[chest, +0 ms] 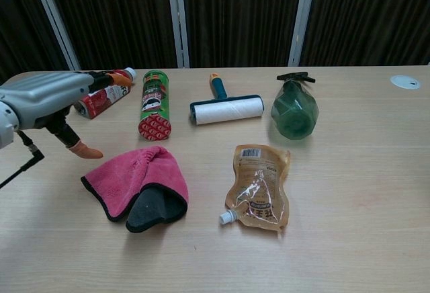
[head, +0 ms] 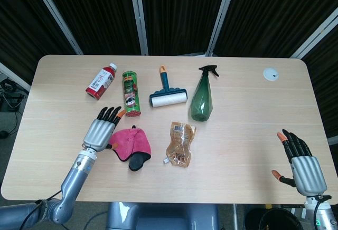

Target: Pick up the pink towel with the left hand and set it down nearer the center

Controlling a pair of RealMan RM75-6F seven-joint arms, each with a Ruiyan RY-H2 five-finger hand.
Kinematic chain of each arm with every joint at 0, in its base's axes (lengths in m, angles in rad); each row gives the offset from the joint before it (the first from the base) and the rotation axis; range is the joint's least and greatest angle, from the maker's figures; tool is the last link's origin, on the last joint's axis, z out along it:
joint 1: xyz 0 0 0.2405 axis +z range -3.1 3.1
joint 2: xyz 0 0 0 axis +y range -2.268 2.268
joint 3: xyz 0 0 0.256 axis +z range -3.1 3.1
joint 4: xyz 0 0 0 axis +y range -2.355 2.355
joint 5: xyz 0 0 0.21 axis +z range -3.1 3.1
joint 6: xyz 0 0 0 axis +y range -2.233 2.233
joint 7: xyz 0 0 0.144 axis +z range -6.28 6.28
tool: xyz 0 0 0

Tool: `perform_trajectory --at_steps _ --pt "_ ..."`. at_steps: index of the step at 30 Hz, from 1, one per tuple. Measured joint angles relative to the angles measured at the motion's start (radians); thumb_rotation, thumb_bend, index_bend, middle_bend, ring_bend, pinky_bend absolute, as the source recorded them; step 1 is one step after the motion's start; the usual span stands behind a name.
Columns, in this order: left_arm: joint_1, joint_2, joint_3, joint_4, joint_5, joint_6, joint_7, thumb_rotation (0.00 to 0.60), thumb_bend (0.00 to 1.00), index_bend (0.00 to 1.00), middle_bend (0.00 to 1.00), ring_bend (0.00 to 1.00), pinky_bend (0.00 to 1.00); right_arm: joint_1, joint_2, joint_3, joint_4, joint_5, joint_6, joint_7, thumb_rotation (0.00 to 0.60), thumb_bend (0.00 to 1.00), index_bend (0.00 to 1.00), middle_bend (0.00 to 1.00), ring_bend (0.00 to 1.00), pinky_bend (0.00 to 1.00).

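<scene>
The pink towel point(head: 132, 144) point(chest: 140, 184) lies crumpled on the table, with a dark fold at its near end, just left of the refill pouch. My left hand point(head: 101, 128) point(chest: 50, 99) hovers beside the towel's left edge with its fingers spread, holding nothing. It is apart from the cloth in the chest view. My right hand point(head: 300, 161) stays at the table's near right corner, fingers apart and empty; the chest view does not show it.
A tan refill pouch point(head: 181, 144) point(chest: 259, 188) lies right of the towel. Behind it lie a green can point(head: 130, 93) point(chest: 154, 102), a red bottle point(head: 101, 81), a lint roller point(head: 168, 90) point(chest: 227, 107) and a green spray bottle point(head: 202, 96) point(chest: 294, 109). A white disc point(head: 271, 74) sits far right.
</scene>
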Motion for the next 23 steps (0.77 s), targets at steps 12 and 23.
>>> perform_trajectory --at_steps 12,23 --pt "0.203 0.185 0.142 -0.061 0.233 0.286 -0.094 0.6 0.0 0.0 0.0 0.0 0.0 0.0 -0.005 0.001 0.001 -0.002 0.003 -0.021 0.6 0.08 0.0 0.0 0.0 0.12" --pt "0.413 0.325 0.272 0.026 0.432 0.511 -0.343 0.6 0.0 0.0 0.0 0.0 0.0 -0.002 -0.011 0.005 0.01 0.0 0.011 -0.027 0.6 0.03 0.0 0.0 0.0 0.12"
